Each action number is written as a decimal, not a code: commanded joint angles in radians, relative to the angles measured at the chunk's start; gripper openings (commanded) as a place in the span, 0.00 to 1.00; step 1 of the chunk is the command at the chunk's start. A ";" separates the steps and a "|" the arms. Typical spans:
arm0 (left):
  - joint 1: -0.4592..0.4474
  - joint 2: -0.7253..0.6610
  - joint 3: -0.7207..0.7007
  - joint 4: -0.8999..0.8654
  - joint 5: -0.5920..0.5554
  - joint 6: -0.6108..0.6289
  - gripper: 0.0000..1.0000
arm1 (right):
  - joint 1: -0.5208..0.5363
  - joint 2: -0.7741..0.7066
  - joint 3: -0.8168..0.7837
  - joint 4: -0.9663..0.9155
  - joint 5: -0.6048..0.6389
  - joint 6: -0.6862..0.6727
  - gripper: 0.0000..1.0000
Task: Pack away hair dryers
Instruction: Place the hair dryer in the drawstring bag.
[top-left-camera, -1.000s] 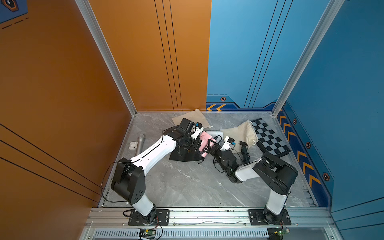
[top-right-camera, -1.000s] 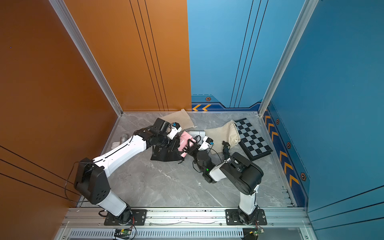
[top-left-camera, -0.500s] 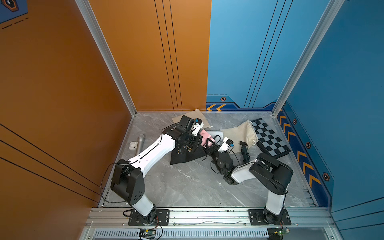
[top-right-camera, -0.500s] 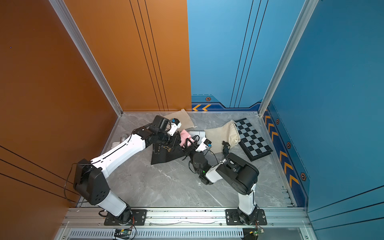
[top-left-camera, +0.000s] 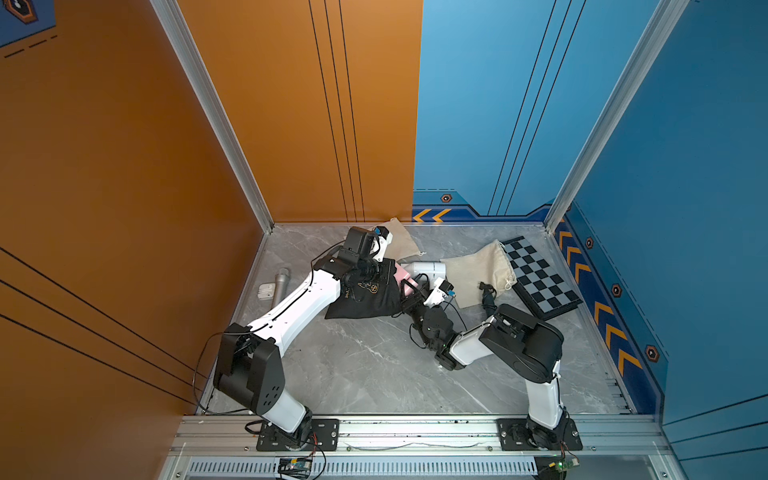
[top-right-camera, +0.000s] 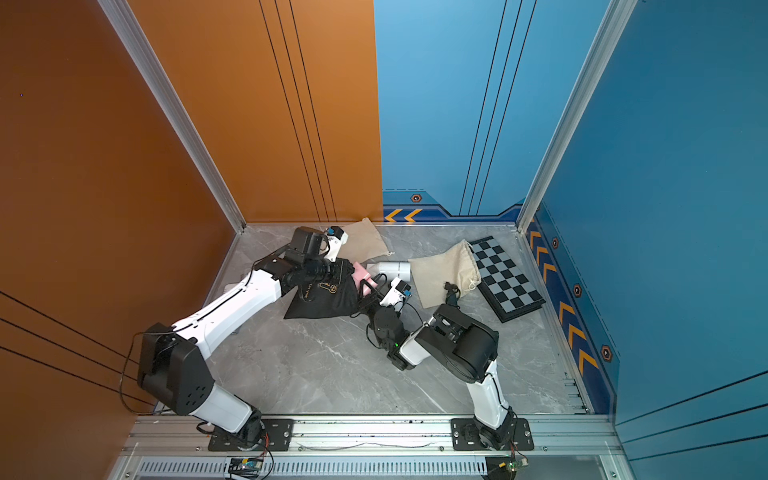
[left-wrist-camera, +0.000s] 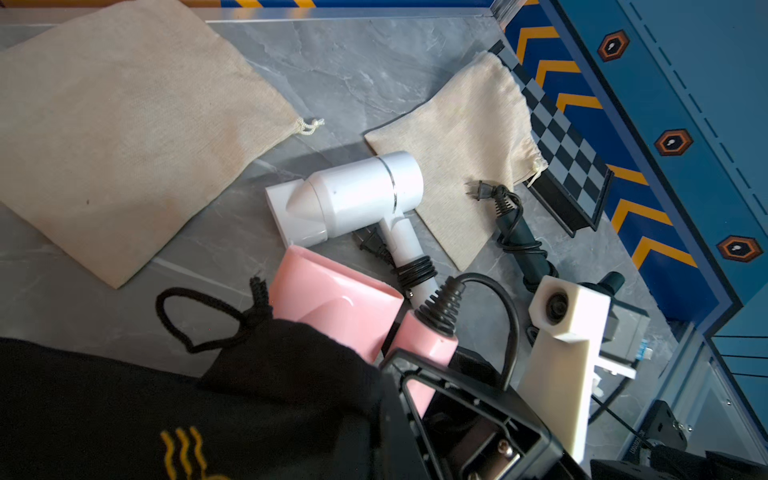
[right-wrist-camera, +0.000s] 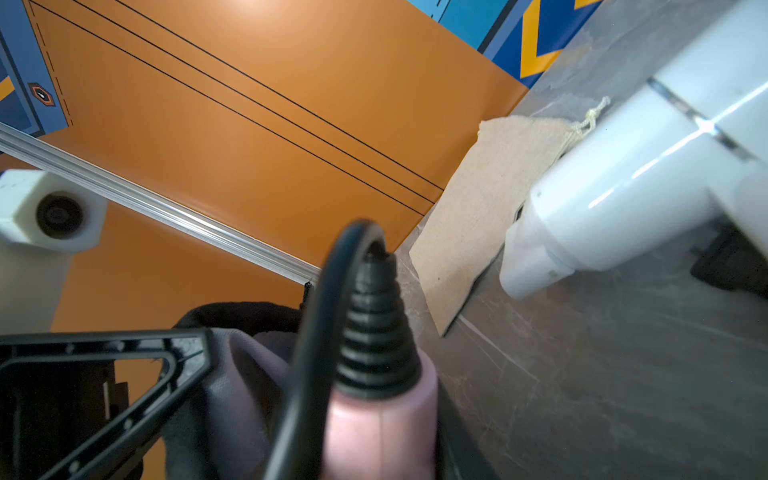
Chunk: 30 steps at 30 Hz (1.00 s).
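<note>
The left claw (top-left-camera: 376, 271) is shut tight and appears to be pinching the rim of the black drawstring pouch (top-left-camera: 365, 297), which hangs tented beneath it with its base on the floor. Only a thin fold of cloth seems to be caught. If the pouch is dragged sideways, that fold could slip free and the mouth would collapse.

Just beyond the left claw, the pink hair dryer (left-wrist-camera: 336, 303) lies part-way into the pouch mouth, with its wide flat nozzle outside. That nozzle could catch on the rim and bunch the cloth instead of sliding in.

The right claw (top-left-camera: 409, 293) is partly closed around the pink dryer's slim handle, close to the cord end. Held so far from the barrel, the dryer could pivot in the grip when pushed. Its black cord (left-wrist-camera: 507, 307) arches over this claw, so it may snag on a finger or trail outside the pouch.

The 2 claws are very near each other, so a push from the right could run into the left one.

The white hair dryer (left-wrist-camera: 361, 195) lies just past the right claw and could be knocked. The dark teal hair dryer (left-wrist-camera: 525, 241) lies beside this claw with its barrel hidden. Both are unpacked.
</note>
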 joint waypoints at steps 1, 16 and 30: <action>0.021 0.013 -0.051 0.089 -0.003 -0.011 0.00 | 0.005 0.075 0.051 0.054 -0.102 0.094 0.25; 0.019 0.027 -0.099 0.007 -0.039 -0.007 0.00 | -0.022 0.201 0.166 -0.071 -0.276 0.224 0.31; 0.020 -0.042 -0.192 -0.064 -0.056 -0.104 0.00 | -0.003 0.187 0.148 0.055 -0.118 0.160 0.30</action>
